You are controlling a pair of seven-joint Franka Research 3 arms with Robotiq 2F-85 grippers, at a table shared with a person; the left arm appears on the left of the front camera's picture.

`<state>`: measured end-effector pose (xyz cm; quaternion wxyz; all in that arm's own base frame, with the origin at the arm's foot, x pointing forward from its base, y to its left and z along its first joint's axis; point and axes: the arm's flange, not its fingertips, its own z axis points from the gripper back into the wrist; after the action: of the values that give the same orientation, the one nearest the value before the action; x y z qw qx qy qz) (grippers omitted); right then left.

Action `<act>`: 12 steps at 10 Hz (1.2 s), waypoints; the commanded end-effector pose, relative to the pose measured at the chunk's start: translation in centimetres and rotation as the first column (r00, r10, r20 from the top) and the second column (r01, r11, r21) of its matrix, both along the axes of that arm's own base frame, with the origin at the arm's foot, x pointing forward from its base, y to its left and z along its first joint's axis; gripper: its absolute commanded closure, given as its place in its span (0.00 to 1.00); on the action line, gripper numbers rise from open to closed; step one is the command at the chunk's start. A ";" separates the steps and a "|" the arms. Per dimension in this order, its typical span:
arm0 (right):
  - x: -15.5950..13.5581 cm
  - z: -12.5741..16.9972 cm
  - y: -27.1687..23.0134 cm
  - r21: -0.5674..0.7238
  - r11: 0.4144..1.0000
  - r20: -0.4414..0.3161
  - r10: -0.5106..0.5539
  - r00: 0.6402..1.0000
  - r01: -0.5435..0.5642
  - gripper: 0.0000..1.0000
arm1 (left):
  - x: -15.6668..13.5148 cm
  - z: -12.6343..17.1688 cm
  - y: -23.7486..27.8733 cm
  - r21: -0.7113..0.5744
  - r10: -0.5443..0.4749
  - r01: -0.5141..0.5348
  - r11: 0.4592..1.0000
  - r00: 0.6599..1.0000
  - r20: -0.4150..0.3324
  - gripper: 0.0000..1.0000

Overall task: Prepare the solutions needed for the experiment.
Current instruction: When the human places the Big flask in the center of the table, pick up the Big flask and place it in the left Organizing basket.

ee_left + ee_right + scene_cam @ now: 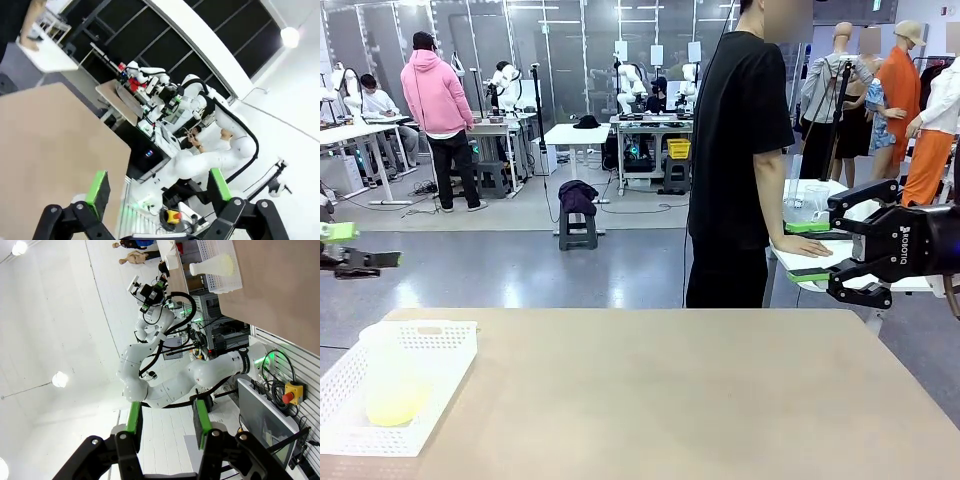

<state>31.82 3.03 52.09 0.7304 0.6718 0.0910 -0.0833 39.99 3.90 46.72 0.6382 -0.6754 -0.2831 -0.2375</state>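
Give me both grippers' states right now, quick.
Left gripper: open, holding nothing.
Right gripper: partly open, nothing between its fingers.

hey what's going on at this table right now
Nothing is being handled at the moment. A clear flask with a shallow layer of pale yellow-green liquid sits in a white slotted plastic basket at the left end of the tan table. The left gripper hangs open off the left edge, empty. The right gripper hovers at the right, jaws partly apart with nothing between them. A person in a black T-shirt stands at the far side, one hand resting on a white side table.
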 end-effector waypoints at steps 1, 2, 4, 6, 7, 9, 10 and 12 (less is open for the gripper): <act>0.1 0.1 0.0 0.005 1.000 -0.009 -0.006 1.000 0.006 0.47 | 1.8 0.2 -1.3 0.084 0.025 -0.013 0.996 0.989 -0.143 0.00; 0.1 0.1 0.0 0.005 1.000 -0.009 -0.006 1.000 0.006 0.47 | 2.4 0.0 -1.5 0.107 0.050 -0.026 0.994 0.974 -0.223 0.00; 0.1 0.1 0.0 0.005 1.000 -0.009 -0.006 1.000 0.006 0.47 | 3.4 -0.8 -1.8 0.094 0.052 -0.024 0.995 0.948 -0.313 0.00; 0.1 0.1 0.0 0.005 1.000 -0.009 -0.006 1.000 0.006 0.47 | 4.0 -1.4 -1.8 0.069 0.057 -0.033 0.997 0.925 -0.376 0.00; 0.1 0.1 0.0 0.005 1.000 -0.009 -0.006 1.000 0.006 0.47 | 4.1 -1.6 -1.7 0.030 0.023 -0.013 0.999 0.916 -0.401 0.00; 0.1 0.1 0.0 0.005 1.000 -0.009 -0.006 1.000 0.006 0.47 | 3.4 -2.3 -1.7 0.071 0.046 -0.021 0.997 0.927 -0.373 0.00; 0.1 0.1 0.0 0.005 1.000 -0.009 -0.006 1.000 0.006 0.47 | 3.4 -2.3 -1.7 0.071 0.046 -0.021 0.997 0.927 -0.373 0.00; 0.1 0.1 0.0 0.005 1.000 -0.009 -0.006 1.000 0.006 0.47 | 3.4 -2.3 -1.7 0.071 0.046 -0.021 0.997 0.927 -0.373 0.00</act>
<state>31.82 3.03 52.10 0.7304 0.6718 0.0909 -0.0833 43.55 2.31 44.34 0.7019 -0.6886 -0.1537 -0.0972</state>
